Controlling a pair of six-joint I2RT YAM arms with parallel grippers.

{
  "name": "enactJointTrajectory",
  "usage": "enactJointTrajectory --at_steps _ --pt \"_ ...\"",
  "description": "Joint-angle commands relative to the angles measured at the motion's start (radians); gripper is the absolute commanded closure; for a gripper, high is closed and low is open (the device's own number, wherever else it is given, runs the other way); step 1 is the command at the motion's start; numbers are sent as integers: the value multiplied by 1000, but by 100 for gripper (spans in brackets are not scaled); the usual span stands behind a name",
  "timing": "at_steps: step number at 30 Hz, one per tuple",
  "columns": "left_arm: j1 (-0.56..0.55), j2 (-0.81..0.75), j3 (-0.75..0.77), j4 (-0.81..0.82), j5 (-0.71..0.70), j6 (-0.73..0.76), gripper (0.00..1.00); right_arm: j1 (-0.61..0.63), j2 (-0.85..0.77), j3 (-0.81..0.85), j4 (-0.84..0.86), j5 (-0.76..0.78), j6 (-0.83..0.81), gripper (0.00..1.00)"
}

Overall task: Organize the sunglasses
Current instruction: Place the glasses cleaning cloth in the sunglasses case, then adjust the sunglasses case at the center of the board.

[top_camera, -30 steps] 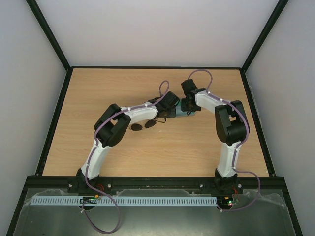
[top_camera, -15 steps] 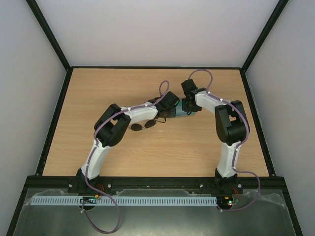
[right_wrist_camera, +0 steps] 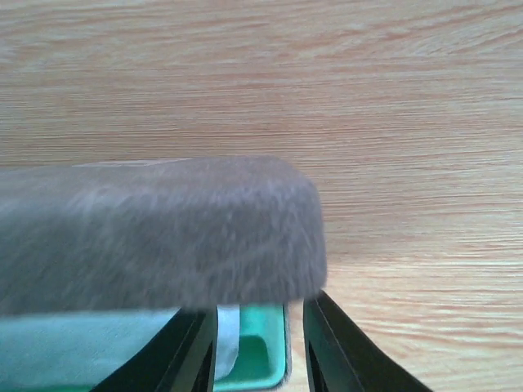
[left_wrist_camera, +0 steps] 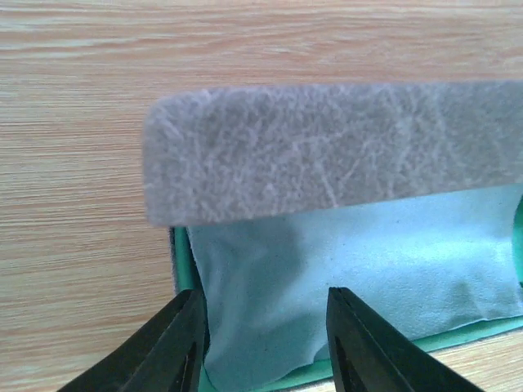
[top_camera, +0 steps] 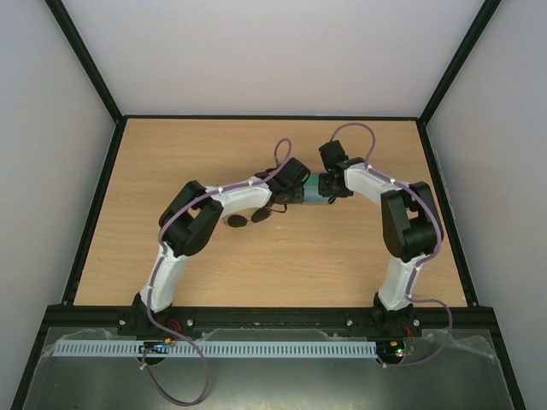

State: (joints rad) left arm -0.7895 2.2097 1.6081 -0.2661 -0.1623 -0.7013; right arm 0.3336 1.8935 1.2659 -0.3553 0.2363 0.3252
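Both jaws gape empty over the open case (left_wrist_camera: 327, 147); hold it steady, then fetch the sunglasses (top_camera: 248, 219) off the tabletop (top_camera: 342, 256)

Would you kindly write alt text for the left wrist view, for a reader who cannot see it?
An open grey case on a wooden table holds a pale blue cloth in its green lining, lid raised. Two black fingers of the left hand stand apart at its near edge.

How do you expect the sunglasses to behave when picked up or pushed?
The sunglasses look small and thin-framed, so probably light and easily bent by a hard pinch. Lying flat on the table, they would likely slide rather than roll.
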Motion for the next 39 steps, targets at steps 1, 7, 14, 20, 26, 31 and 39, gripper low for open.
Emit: enactJointTrajectory --at_steps 1,7,14,20,26,31,39 --pt "10 -73 -18 -26 -10 -1 56 -5 -85 -35 5 -28 4 68" --pt "11 -112 -53 -10 7 -9 56 -4 -181 -107 56 -131 35 69" --pt "13 -173 -112 20 5 -12 66 2 -216 -188 169 -236 103 76" --pt "30 -244 -194 36 0 -10 74 16 -160 -176 201 -212 123 76" --pt "68 -357 -294 36 -14 -4 53 25 -106 -168 205 -170 125 76" --pt "95 -434 -351 41 -11 2 49 41 -79 -186 206 -117 130 76" --pt "107 -468 -402 55 -4 3 49 50 -46 -196 145 12 139 76"
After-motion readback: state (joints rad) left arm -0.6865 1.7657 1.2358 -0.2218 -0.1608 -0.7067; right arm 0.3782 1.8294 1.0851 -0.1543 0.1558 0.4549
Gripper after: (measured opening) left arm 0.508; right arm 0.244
